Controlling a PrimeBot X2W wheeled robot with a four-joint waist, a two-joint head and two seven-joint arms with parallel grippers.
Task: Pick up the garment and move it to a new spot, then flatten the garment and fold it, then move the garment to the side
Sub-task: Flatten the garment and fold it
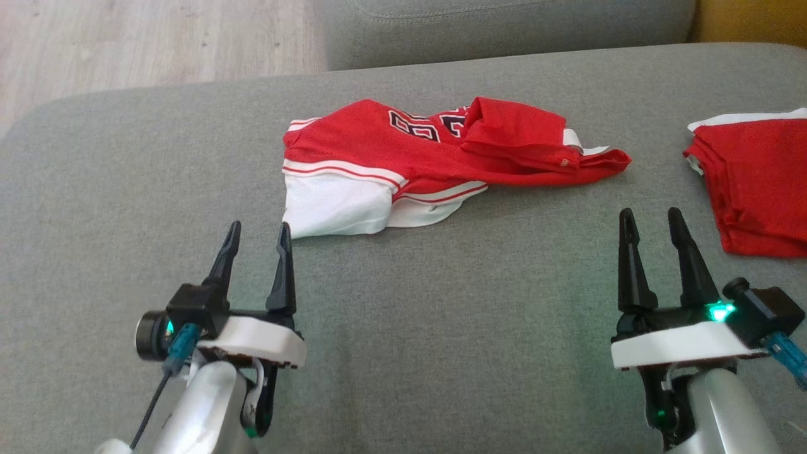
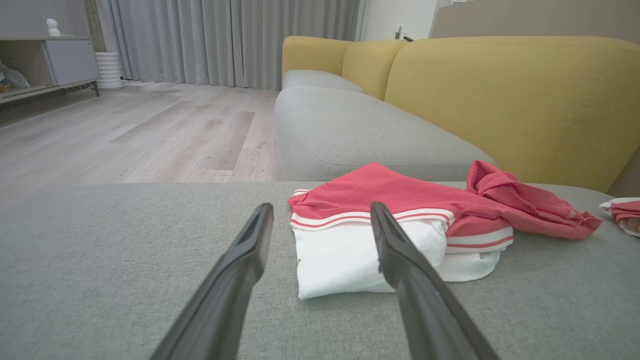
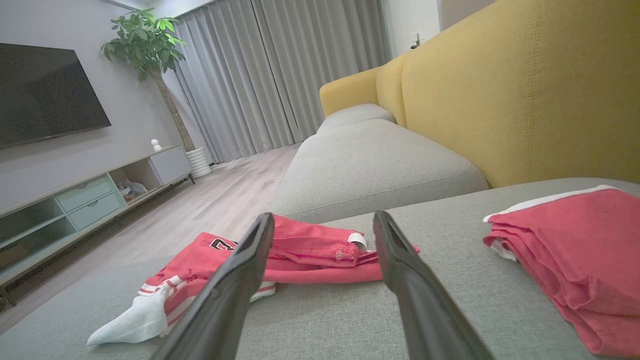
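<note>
Red/white garment (image 1: pixel 403 170) lies crumpled mid grey cushion (image 1: pixel 441 315), on the far side of both grippers. L gripper (image 1: pixel 260 225): fingers spread, empty, tips just beside the garment's white near-left corner; contact can't tell. R gripper (image 1: pixel 650 212): spread too, empty, near side, apart from the garment's right end. Folded red piece (image 1: pixel 756 183) at far right.
</note>
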